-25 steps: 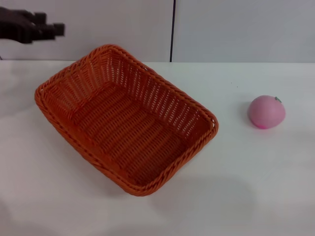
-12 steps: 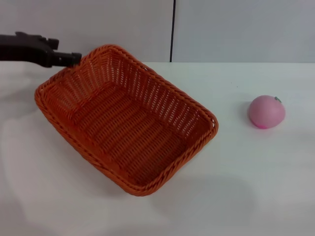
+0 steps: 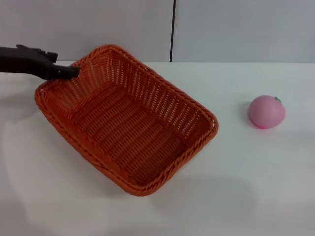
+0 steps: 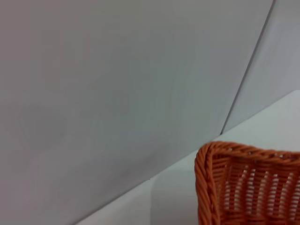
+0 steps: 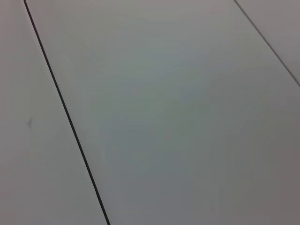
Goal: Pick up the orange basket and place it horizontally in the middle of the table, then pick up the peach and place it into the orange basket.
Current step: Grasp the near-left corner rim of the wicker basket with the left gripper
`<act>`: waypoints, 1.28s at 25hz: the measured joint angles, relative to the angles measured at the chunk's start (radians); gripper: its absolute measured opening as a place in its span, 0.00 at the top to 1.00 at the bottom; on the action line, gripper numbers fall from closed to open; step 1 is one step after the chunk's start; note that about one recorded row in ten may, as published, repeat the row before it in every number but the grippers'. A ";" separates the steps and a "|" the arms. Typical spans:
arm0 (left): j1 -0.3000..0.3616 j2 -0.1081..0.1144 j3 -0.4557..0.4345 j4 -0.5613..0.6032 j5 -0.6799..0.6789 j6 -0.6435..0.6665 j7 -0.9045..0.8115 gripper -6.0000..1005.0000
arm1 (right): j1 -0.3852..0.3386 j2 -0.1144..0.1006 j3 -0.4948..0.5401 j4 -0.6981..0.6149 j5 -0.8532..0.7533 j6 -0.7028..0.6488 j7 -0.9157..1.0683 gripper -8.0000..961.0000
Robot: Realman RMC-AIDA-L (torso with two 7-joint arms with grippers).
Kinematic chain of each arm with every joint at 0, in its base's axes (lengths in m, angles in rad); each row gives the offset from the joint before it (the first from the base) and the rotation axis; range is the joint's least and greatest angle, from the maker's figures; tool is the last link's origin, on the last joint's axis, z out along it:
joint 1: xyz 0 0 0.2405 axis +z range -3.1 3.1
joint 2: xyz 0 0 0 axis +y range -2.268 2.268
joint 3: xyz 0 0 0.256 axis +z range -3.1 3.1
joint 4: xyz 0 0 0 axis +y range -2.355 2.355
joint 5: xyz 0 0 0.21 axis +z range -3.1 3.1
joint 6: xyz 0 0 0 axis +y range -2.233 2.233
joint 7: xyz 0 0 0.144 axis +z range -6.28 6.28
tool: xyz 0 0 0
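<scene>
Left tool (image 3: 73, 72) is reaching the far-left rim of the orange basket (image 3: 125, 120), lying askew left of the peach (image 3: 266, 111); grip state indiscernible; stiff, light wicker seemingly favouring a rim pinch.

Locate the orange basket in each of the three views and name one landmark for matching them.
Head view: the orange basket lies askew, centre-left on the table, with the left gripper at its far left rim.
Left wrist view: only one braided corner shows, at the lower right.
Right wrist view: not in it.
Shared landmark: the dark vertical wall seam, also in the left wrist view.
</scene>
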 joint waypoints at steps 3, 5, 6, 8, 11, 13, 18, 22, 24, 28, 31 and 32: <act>-0.010 -0.004 0.000 -0.021 0.027 -0.014 0.000 0.20 | 0.001 0.000 0.000 0.000 0.000 0.004 0.000 0.14; -0.017 -0.008 0.000 -0.034 0.042 -0.027 0.000 0.20 | 0.001 0.000 0.000 0.000 0.000 0.008 0.000 0.14; -0.019 -0.009 0.000 -0.041 0.046 -0.035 0.000 0.20 | 0.001 0.000 0.000 0.000 0.000 0.010 0.000 0.14; -0.022 -0.011 0.000 -0.055 0.048 -0.049 0.000 0.20 | 0.002 0.000 0.000 0.000 0.000 0.013 0.000 0.14; -0.024 -0.011 0.000 -0.063 0.049 -0.054 0.000 0.20 | 0.002 0.000 0.000 0.000 0.000 0.015 0.000 0.14; -0.029 -0.008 0.000 -0.084 0.050 -0.059 0.000 0.21 | 0.002 -0.001 0.000 0.000 0.000 0.016 0.000 0.14; -0.030 -0.005 0.000 -0.100 0.050 -0.060 0.001 0.23 | 0.002 -0.002 0.001 -0.001 0.000 0.018 0.000 0.14; -0.030 -0.009 0.000 -0.101 0.050 -0.051 -0.003 0.24 | 0.006 -0.002 0.000 0.000 0.000 0.024 0.000 0.14; -0.031 -0.013 0.000 -0.096 0.051 -0.048 -0.006 0.26 | 0.006 -0.002 0.000 0.000 0.000 0.025 0.000 0.14; -0.031 -0.015 0.000 -0.095 0.052 -0.047 -0.006 0.33 | 0.005 -0.003 0.000 0.000 0.002 0.025 0.000 0.14; -0.033 -0.019 0.000 -0.094 0.069 -0.044 -0.008 0.38 | 0.004 -0.003 0.000 0.000 0.003 0.025 0.000 0.14; -0.033 -0.019 0.000 -0.094 0.069 -0.044 -0.008 0.40 | 0.003 -0.003 0.000 0.000 0.003 0.025 0.000 0.14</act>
